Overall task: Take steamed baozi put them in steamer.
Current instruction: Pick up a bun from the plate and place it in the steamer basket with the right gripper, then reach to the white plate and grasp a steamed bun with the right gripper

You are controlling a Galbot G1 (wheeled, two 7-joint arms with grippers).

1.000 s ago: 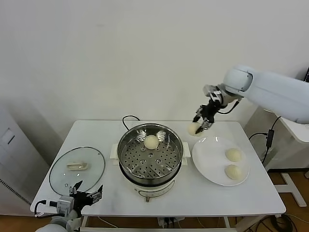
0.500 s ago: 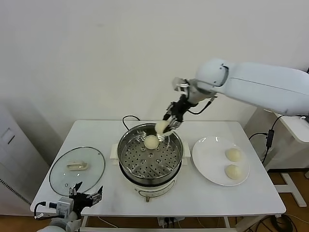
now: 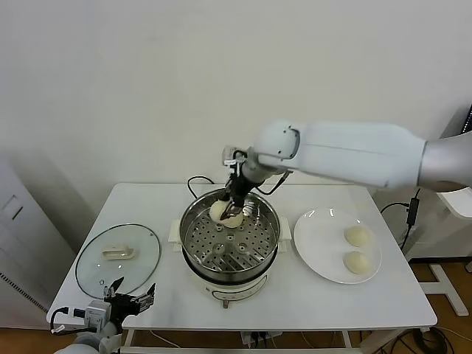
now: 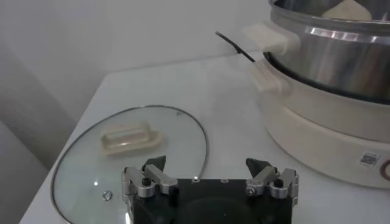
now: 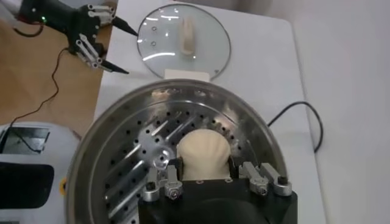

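Carried across from above the flat round white plate, the right gripper now hangs inside the far rim of the large shiny stainless-steel steamer, its fingers clamped on a smooth, round cream-white baozi. A second bun already in the pot appears to sit just behind the held one at about 12 o'clock on the perforated tray, largely hidden by the gripper. Two more steamed baozi wait at 3 and 5 o'clock on the plate, so the job looks roughly half done once this bun is released. In the right wrist view the held bun reads soft and matte against the mirror-bright, hole-punched metal. At the table's near-left corner the left gripper idles with its fingers spread apart beside the round glass lid with a cream handle.
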